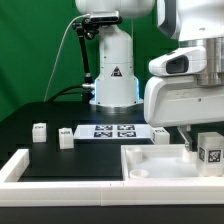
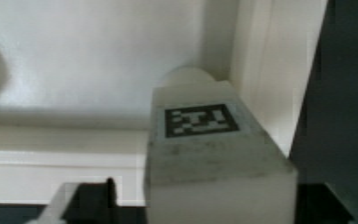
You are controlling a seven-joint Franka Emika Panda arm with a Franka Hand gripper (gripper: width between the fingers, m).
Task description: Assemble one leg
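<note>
My gripper is closing on a leg, a small white post with a black-and-white tag, at the right end of the large white tray-like part. In the wrist view the leg is in the space between the dark fingers and points down at the tray's inner corner by its raised rim. Three more legs stand on the black table: two at the exterior view's left and one behind the tray.
The marker board lies in front of the robot's base. A white raised border runs along the table's front edge and left corner.
</note>
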